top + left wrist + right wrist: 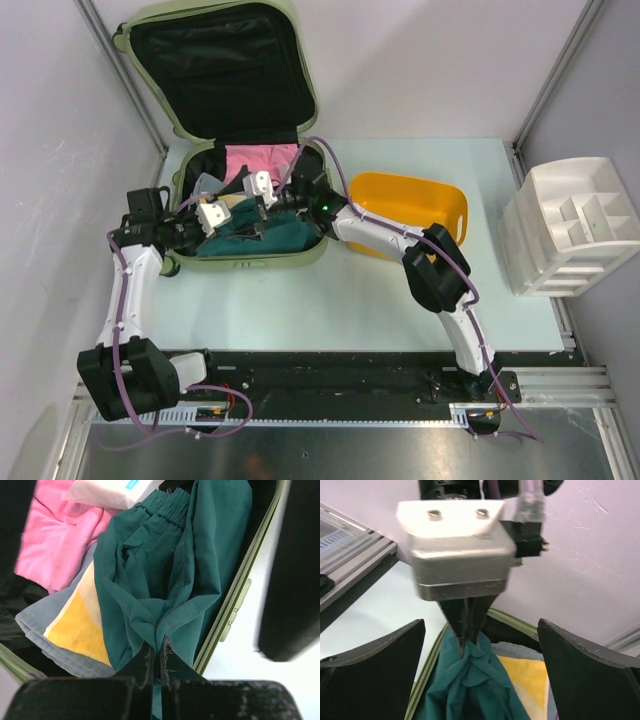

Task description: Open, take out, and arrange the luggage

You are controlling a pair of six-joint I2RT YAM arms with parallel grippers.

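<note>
The luggage (270, 262) lies open at the table's back left, its black-lined lid propped up behind it. Inside are a teal garment (165, 565), a pink cloth (55, 535), a yellow towel (80, 625) and a white packet (110, 492). My left gripper (156, 646) is shut on a bunched fold of the teal garment near the case's front rim (240, 585). In the right wrist view, that fold (475, 685) hangs from the left fingers (465, 625). My right gripper (481, 625) stands open, facing the left one, with a finger on each side of the pinched fold and touching nothing.
A yellow plastic tub (410, 205) lies just right of the case, under my right forearm. A white divided organizer tray (570, 225) stands at the table's right edge. Frame posts and walls close in the back corners.
</note>
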